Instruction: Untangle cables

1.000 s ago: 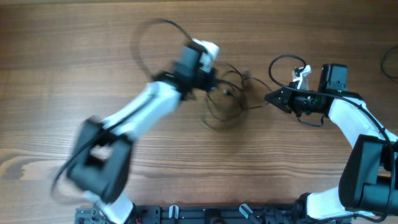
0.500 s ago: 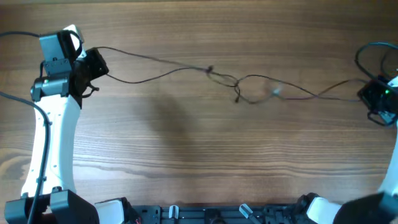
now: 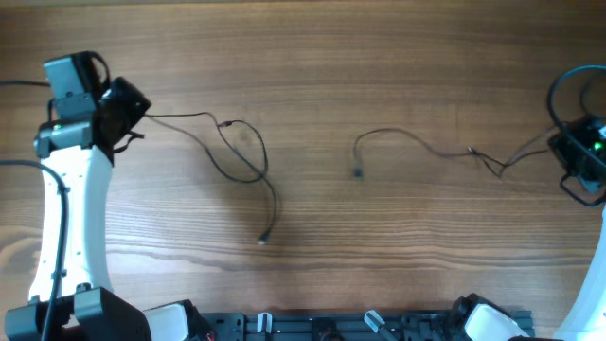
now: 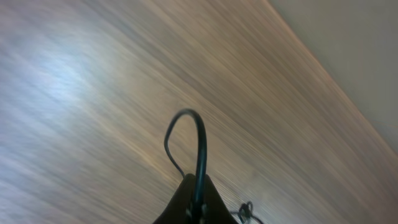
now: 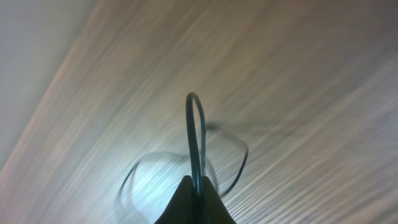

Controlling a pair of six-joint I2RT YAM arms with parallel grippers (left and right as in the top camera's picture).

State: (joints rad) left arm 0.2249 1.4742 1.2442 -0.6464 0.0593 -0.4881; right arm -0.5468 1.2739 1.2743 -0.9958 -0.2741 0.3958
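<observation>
Left gripper is out at the far left edge of the tabletop, jaws pinched tight on a bend in the left cable. From the left wrist camera a loop of that black cord pokes up from between the closed fingertips. From there the thin strand runs right along the wood, curls into a loose loop, then trails toward the near side and finishes at a small plug end lying flat. Over on the far right edge, the right gripper is clamped down just the same on the right cable, and the right wrist view also shows a black loop rising from the closed tips. That strand leaves the gripper in a small crossing of lines, heads left in a gentle arc and drops to its own little plug near the middle. The two cables lie well apart, not touching, with wood grain between them.
</observation>
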